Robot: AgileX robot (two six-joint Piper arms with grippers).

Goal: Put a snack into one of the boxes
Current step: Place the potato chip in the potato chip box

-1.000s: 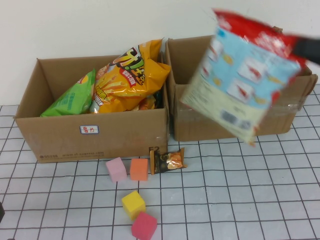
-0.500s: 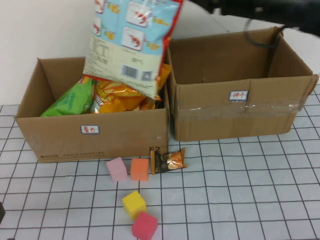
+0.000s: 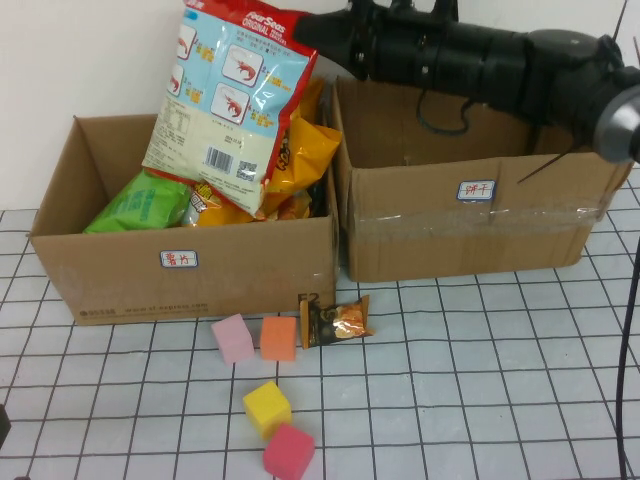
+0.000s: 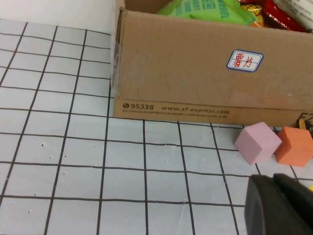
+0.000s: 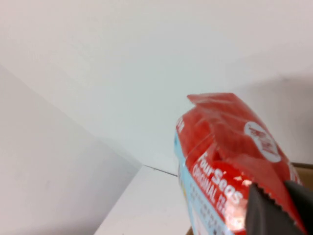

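Left gripper (image 4: 283, 208): well above the gridded surface (image 3: 480, 380), near the front left corner of the scene, in front of the left box; jaws closed, empty.

Left box (image 3: 120, 275): brown cardboard, open top, white blue-edged label (image 3: 179, 259) on its front wall. Contents: green bag (image 3: 140, 205) at the left side, yellow bag (image 3: 300, 150) leaning toward the right side.

Prawn cracker bag (image 3: 225, 100): red top, pale blue face with prawn pictures and a barcode. Stands tilted in the left box, lower end resting on the other bags, upper end well above the rim.

Foam cubes, on the surface in front of the left box: pink cube (image 3: 232, 338) and orange cube (image 3: 278, 338) just beside each other; yellow cube (image 3: 267, 408) nearer the camera, touching the red cube (image 3: 289, 452).

Small brown snack packet (image 3: 337, 321): lying on the surface just right of the orange cube, by the left box's front right corner.

Right gripper (image 3: 310, 30): at the end of the black arm reaching over the right box, at the top edge of the prawn cracker bag. Cannot tell whether its jaws grip the bag or have let go.

Right box (image 3: 450, 240): brown cardboard, open, label (image 3: 477, 189) on the front; nothing seen inside.
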